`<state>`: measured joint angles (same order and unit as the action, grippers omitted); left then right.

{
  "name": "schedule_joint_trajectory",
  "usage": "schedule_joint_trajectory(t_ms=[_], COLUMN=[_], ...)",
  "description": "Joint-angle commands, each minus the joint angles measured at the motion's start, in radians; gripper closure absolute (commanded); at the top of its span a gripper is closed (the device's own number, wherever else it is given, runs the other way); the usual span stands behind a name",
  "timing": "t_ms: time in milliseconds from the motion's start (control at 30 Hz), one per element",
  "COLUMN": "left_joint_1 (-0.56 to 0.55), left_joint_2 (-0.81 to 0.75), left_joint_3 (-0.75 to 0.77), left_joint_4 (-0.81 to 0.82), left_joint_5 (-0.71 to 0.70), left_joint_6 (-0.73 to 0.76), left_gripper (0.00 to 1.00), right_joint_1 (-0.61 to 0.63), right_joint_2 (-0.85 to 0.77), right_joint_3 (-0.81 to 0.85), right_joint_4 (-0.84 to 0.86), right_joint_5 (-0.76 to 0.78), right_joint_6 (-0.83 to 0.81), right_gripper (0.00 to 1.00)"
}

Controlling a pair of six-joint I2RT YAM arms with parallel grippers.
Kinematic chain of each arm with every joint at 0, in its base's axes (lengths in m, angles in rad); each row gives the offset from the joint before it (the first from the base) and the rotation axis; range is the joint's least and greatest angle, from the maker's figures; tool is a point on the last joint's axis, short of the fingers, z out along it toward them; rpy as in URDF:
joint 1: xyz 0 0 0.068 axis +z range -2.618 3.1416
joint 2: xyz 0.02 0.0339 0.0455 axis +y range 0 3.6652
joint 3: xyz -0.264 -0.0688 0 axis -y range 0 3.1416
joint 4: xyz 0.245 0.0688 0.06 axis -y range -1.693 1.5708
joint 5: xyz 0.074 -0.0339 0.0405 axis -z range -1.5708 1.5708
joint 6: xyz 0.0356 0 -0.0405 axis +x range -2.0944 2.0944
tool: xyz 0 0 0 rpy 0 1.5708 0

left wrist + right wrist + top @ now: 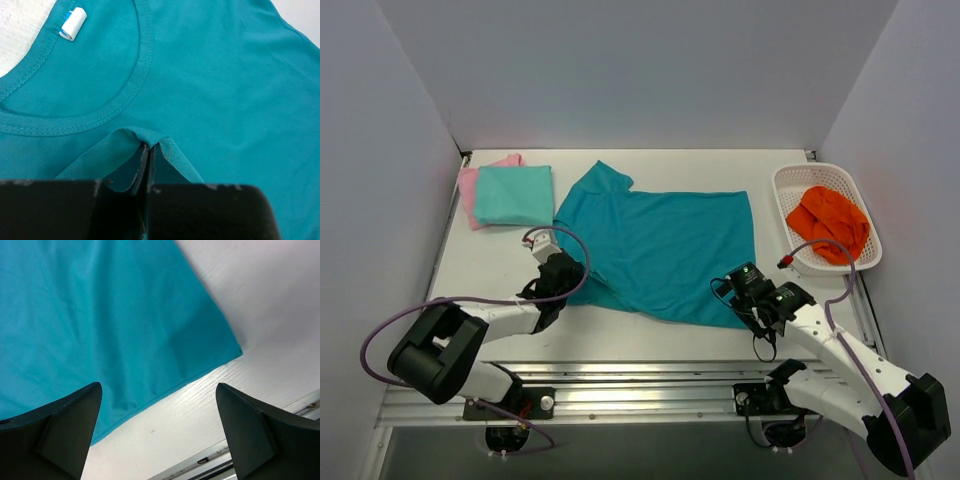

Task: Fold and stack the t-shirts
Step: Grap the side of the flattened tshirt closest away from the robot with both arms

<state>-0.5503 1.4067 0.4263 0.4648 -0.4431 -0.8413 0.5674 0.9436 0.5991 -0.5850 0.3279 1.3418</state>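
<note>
At 9 o'clock on the teal tee [665, 250], the left gripper [150, 149] clenches a fold, while at 5 o'clock the right gripper [157, 390] gapes over the hem.

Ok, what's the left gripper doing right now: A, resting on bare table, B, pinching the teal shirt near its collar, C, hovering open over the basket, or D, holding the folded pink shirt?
B: in the left wrist view the left gripper is closed on a small raised fold of the teal shirt, just below the collar.
</note>
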Motion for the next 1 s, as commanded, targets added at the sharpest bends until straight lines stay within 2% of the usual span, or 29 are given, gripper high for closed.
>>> schedule_joint_trajectory(t_ms=[0, 367, 833, 967], left_joint_1=[0.018, 0.053, 0.061, 0.061], left_joint_2=[0.02, 0.048, 0.031, 0.023], left_joint_3=[0.042, 0.022, -0.004, -0.011], left_joint_4=[0.089, 0.127, 0.133, 0.133], left_joint_5=[0.044, 0.064, 0.078, 0.076], left_joint_6=[0.022, 0.027, 0.022, 0.018], left_gripper=[0.98, 0.98, 0.98, 0.98], right_joint_1=[-0.04, -0.043, -0.044, -0.044], right_joint_2=[-0.012, -0.011, 0.029, 0.034], right_joint_3=[0.002, -0.157, -0.154, -0.147], right_joint_4=[-0.089, -0.022, 0.028, 0.033], right_joint_5=[0.007, -0.066, 0.014, 0.059], right_joint_6=[0.022, 0.099, 0.08, 0.065], right_gripper=[0.08, 0.18, 0.24, 0.32])
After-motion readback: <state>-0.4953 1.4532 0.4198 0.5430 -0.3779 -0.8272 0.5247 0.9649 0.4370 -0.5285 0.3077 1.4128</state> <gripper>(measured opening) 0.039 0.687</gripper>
